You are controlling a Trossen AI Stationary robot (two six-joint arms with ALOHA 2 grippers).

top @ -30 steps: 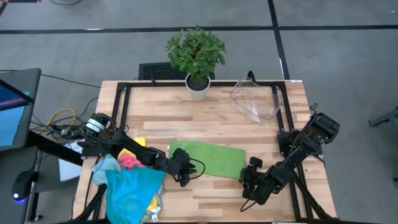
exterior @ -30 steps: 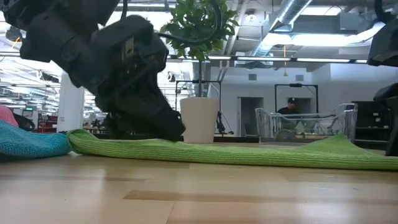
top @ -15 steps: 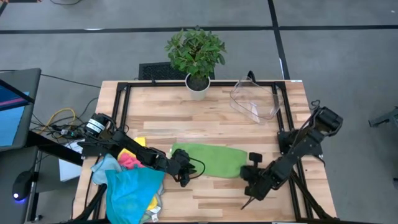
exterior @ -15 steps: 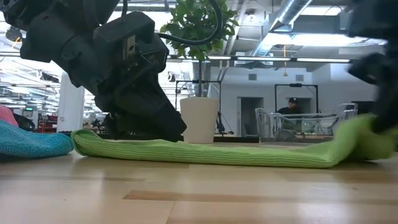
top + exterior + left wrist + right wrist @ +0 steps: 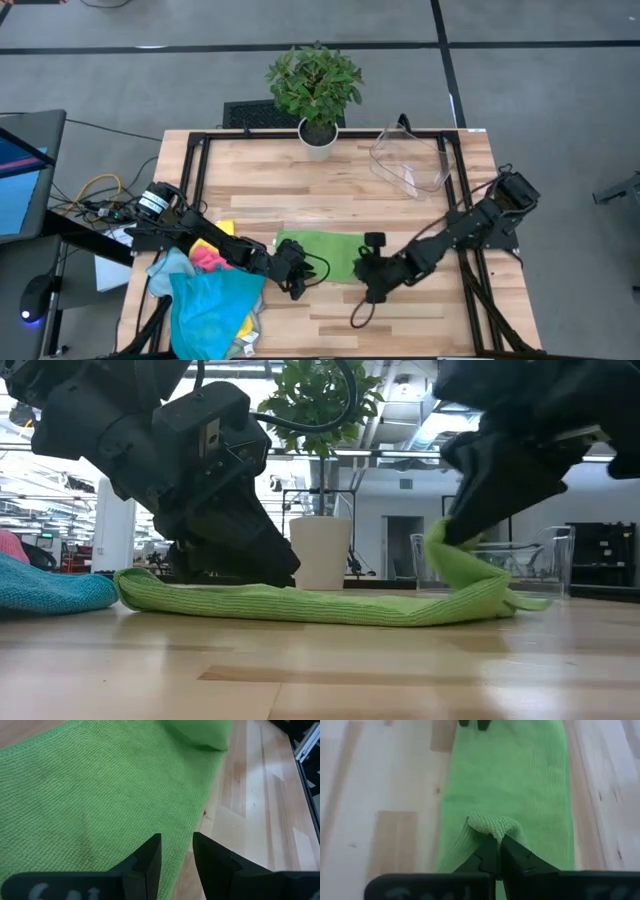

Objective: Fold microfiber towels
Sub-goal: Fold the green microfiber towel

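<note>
**Green towel half-folded, right gripper pinching lifted edge**

The bright green towel (image 5: 318,252) lay on the wooden worktop (image 5: 330,190), near its front middle. The right gripper (image 5: 496,851) was closed tight on a bunched edge of this towel, raised clear of the worktop and positioned over the rest of the cloth, so that the right end curled up and back over itself in the low view. The left gripper (image 5: 176,851) rested at the towel's opposite, left end; its fingers (image 5: 150,862) stood slightly apart, straddling the towel's edge, and held nothing.

A heap of further towels (image 5: 210,295), teal, pink and yellow, sat at the worktop's front left corner, beside the left arm. A clear plastic bin (image 5: 410,165) stood upright at the back right, and a potted plant (image 5: 316,95) stood at the back middle. No brand, label or legible writing was found on any item.
</note>
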